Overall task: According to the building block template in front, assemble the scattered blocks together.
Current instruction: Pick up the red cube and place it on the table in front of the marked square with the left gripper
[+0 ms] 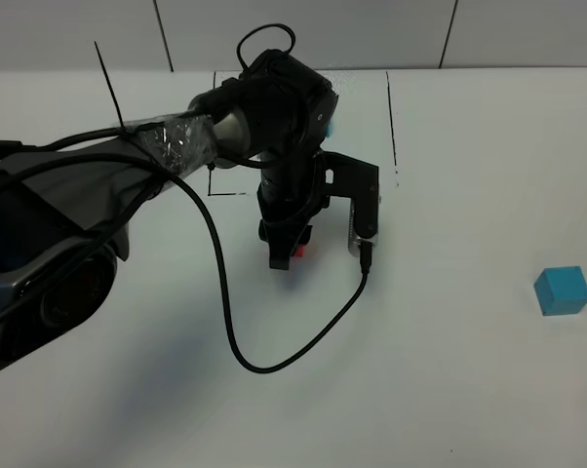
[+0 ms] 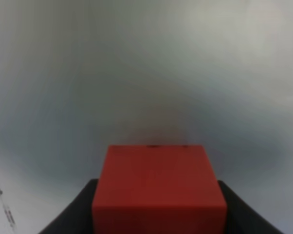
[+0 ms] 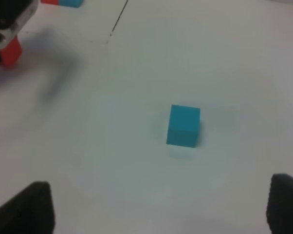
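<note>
Gripping the red cube [image 2: 158,187] between its dark fingers, the left hand [image 1: 289,255] hangs over the middle of the tabletop [image 1: 450,390], just on the near side of a large drawn frame [image 1: 392,127]. I cannot tell whether the cube rests on the tabletop or is a little clear of it.

Well apart on the right lies the blue cube [image 1: 563,291], alone and untouched. The right hand [image 3: 158,209] hovers near it with its fingers spread wide and nothing between them.

Of the template [image 3: 68,2] I see only a sliver, far off beyond the left hand; from above, the arm covers it.

To my eye the step in hand is placing the red cube. Next, I judge, the left hand must set it down squarely. The right hand must then close on the blue cube and bring it flush against the red one, matching the template's order.
</note>
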Robot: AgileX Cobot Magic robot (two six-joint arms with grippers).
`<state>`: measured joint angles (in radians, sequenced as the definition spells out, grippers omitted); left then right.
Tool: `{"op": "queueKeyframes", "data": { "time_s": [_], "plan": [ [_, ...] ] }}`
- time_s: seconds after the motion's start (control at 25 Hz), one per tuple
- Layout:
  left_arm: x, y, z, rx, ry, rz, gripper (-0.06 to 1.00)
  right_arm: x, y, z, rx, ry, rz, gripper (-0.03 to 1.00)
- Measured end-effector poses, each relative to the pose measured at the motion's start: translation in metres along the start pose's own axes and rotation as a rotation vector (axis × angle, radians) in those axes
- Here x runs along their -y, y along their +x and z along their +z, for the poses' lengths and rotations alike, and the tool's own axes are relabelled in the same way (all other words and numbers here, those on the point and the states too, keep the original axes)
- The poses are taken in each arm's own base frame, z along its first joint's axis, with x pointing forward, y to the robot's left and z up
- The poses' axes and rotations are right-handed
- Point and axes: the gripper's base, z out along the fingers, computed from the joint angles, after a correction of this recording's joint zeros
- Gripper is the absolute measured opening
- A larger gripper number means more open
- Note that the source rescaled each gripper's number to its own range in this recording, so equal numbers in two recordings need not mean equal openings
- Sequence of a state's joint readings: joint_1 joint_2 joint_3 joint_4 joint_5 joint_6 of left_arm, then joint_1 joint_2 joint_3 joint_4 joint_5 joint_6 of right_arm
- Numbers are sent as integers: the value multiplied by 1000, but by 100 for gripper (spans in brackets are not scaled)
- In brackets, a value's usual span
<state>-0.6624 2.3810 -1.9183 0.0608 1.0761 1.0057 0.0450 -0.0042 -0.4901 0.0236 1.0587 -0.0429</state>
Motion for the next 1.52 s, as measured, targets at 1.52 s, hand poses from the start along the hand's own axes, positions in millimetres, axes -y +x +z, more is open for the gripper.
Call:
{"op": "queueKeyframes", "data": {
  "time_s": [1.52],
  "plan": [
    [1,0,18,-37,38,-124,22,0,0,0,0,0,0,90]
  ]
}}
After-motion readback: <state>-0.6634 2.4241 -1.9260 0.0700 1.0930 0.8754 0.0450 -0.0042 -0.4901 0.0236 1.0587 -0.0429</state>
